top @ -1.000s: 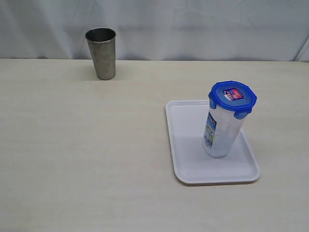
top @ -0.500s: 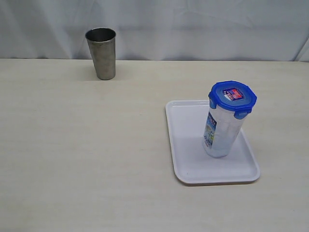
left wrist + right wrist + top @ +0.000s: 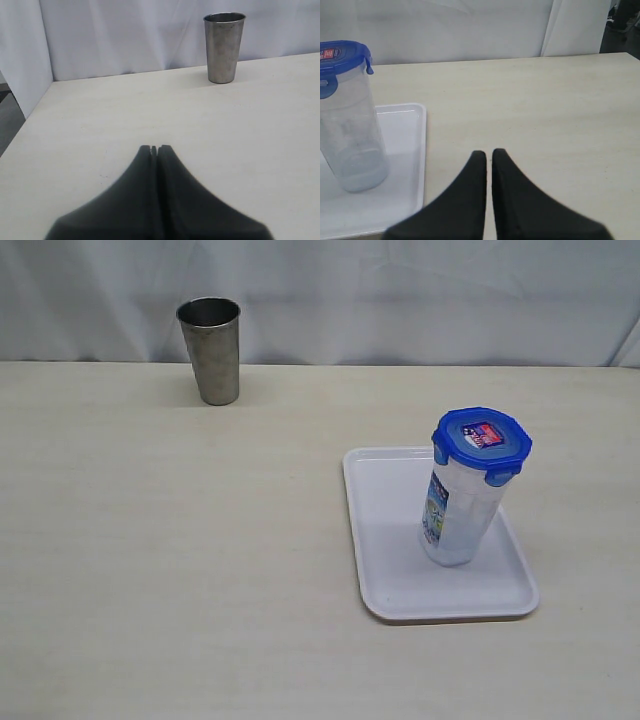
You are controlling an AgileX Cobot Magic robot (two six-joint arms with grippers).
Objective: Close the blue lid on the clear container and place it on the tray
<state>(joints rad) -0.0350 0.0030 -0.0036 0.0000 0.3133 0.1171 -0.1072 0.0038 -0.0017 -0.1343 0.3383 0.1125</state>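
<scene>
The clear container (image 3: 459, 515) stands upright on the white tray (image 3: 390, 580), right of the table's middle. The blue lid (image 3: 481, 441) sits on its top with the flaps down and the sticker showing. In the right wrist view the clear container (image 3: 351, 130) with the blue lid (image 3: 342, 56) stands on the tray (image 3: 400, 165), well apart from my right gripper (image 3: 489, 154), whose fingers are nearly together with nothing between them. My left gripper (image 3: 154, 148) is shut and empty over bare table. Neither gripper shows in the exterior view.
A steel tumbler (image 3: 211, 350) stands upright at the table's far left, near the white backdrop; it also shows as the tumbler (image 3: 224, 47) in the left wrist view. The table's left edge (image 3: 20, 135) runs well to the left of the left gripper.
</scene>
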